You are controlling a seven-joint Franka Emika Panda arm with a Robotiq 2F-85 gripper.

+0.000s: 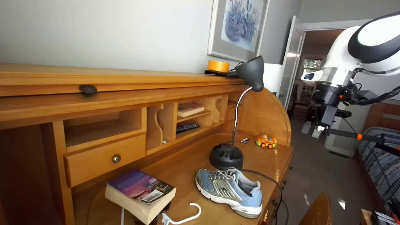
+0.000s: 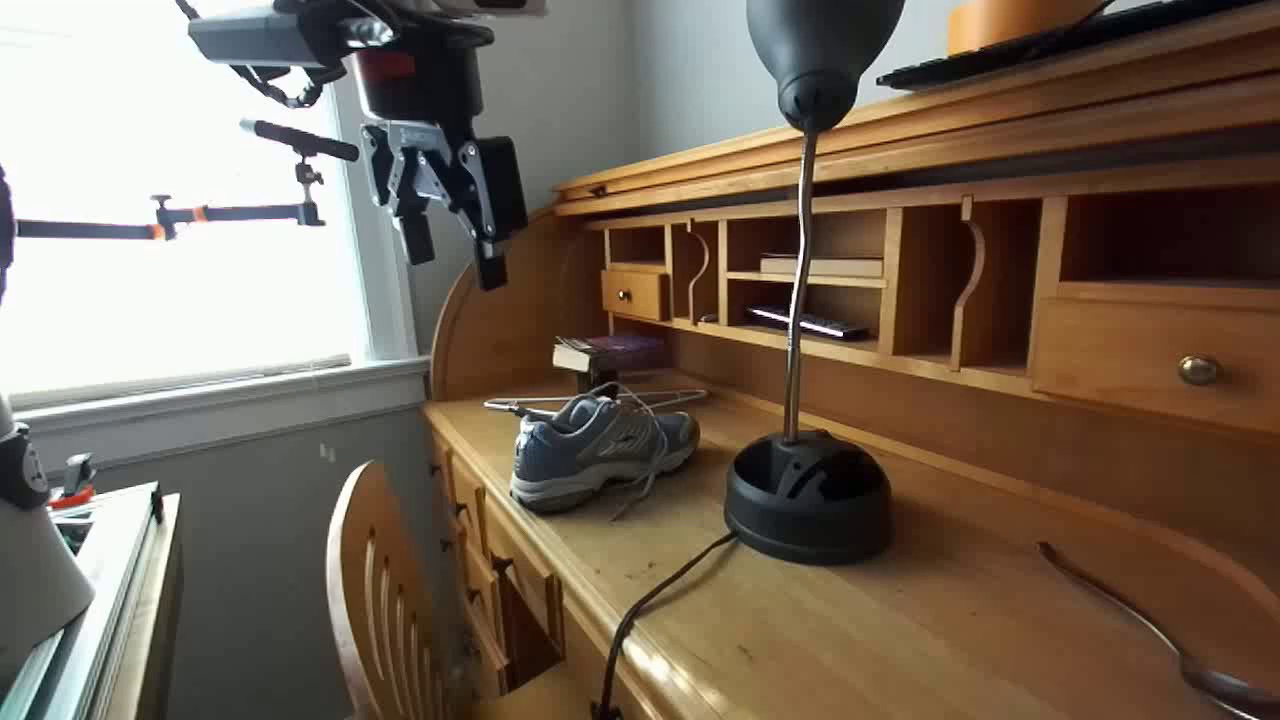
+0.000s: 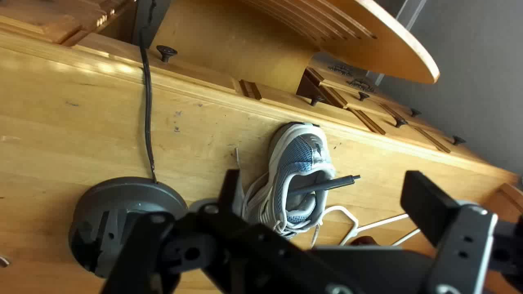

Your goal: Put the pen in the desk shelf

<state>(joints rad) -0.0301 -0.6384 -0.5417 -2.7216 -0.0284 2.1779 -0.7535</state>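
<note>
Wrist view: black two-fingered gripper [image 3: 322,179] gaping wide, and there's the thin, dark, stick-like pen [image 3: 327,185], jutting from the opening of the blue-and-white mesh sneaker [image 3: 297,159]!

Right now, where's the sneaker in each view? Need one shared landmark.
In an exterior view: sneaker low, right of centre, below the lamp base.
In an exterior view: sneaker just left of centre, left of the lamp base.
Wrist view: sneaker just right of centre, pen poking from its opening, lamp base to its left.
Shared landmark: lamp base.
</note>
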